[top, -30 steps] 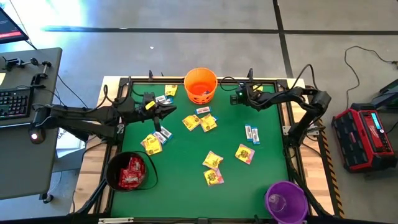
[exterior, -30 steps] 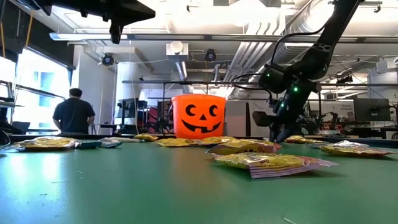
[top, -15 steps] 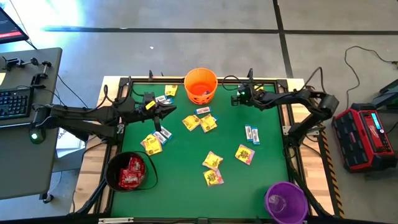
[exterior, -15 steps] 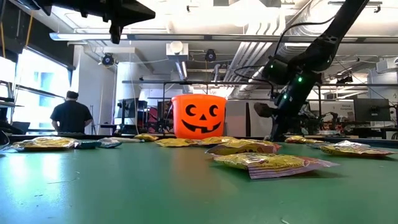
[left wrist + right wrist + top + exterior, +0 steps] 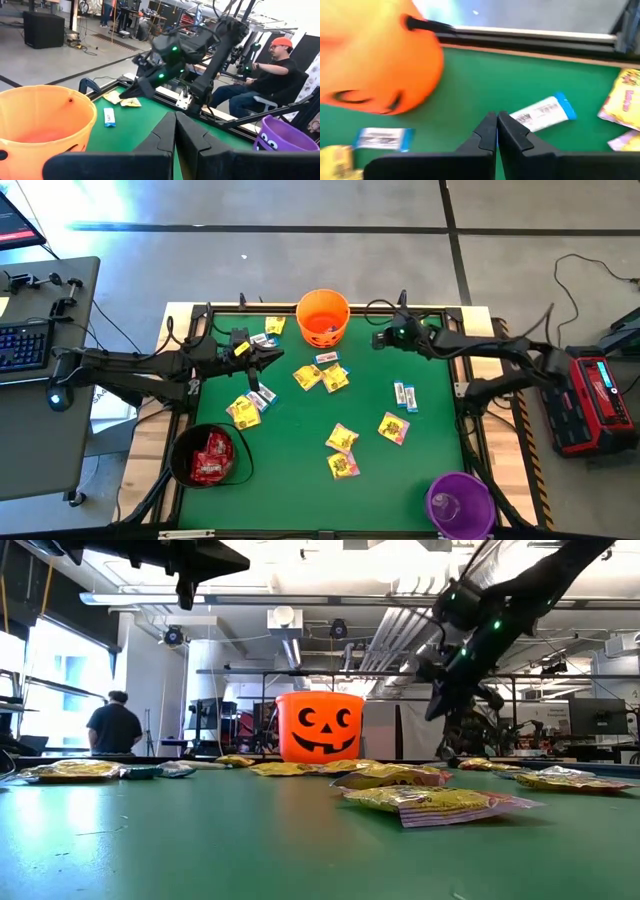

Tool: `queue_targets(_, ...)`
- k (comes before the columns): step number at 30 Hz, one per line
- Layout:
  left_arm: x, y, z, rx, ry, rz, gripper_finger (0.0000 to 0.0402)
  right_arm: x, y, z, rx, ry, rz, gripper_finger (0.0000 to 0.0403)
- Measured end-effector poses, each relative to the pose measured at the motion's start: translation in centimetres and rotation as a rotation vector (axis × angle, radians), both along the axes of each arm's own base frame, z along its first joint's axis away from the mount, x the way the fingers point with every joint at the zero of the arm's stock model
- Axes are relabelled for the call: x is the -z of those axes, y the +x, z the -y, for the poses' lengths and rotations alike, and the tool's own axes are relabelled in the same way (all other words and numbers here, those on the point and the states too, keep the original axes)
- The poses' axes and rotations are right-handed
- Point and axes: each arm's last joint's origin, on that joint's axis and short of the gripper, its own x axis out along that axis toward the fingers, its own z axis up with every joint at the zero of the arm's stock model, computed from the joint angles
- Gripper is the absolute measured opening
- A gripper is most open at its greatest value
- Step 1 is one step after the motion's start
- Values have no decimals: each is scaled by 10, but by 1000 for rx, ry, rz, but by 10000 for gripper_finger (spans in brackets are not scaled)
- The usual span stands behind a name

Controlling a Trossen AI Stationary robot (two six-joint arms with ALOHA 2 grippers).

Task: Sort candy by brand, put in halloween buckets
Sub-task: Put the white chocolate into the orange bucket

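While both arms reach over the green felt-like bench (image 5: 300, 480), neither pincer carries anything. The right pincer (image 5: 378, 338) hangs above the far part of the bench, just right of the orange bucket (image 5: 322, 316), its two dark fingers clenched together with nothing between them; in its own wrist view the fingers (image 5: 492, 131) meet over bare green, with a white-and-blue packet (image 5: 542, 113) lying flat just beyond. The left pincer (image 5: 283, 353) is also clenched and empty, raised over the left part of the bench near the orange bucket; its wrist view shows the fingers (image 5: 175, 131) pressed together.

The orange bucket is a smooth round plastic pail with a black jack-o'-lantern face (image 5: 319, 727), standing at the far edge. The black bucket (image 5: 207, 455), round and glossy, stands at the near left corner and holds crinkled red packets (image 5: 211, 457). The purple bucket (image 5: 460, 502) stands at the near right corner.

Flat shiny candy lies scattered across the bench: yellow packets (image 5: 342, 438) near the middle and another yellow one (image 5: 393, 427) to the right, two white-and-blue packets (image 5: 405, 395) right of centre, and a cluster of yellow and white-and-blue ones (image 5: 247, 406) on the left. In the low view the nearest yellow packet (image 5: 430, 802) shows a puffed, wrinkled wrapper with crimped ends.

A person (image 5: 112, 724) stands in the room beyond, and another (image 5: 260, 82) sits behind the bench.
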Motion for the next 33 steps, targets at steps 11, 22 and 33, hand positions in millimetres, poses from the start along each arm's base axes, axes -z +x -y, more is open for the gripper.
queue_targets(11, 0, 0, 0, 1, 17, -5, 0, -13, -4, -21, -117, 18, -9, 10)
queue_targets(22, 0, 0, -1, -19, 26, -9, 0, -9, -7, -24, -258, 24, -110, 151)
queue_targets(33, 3, 0, -1, -29, 5, -35, 0, -19, -15, 5, 55, 223, 18, 240)
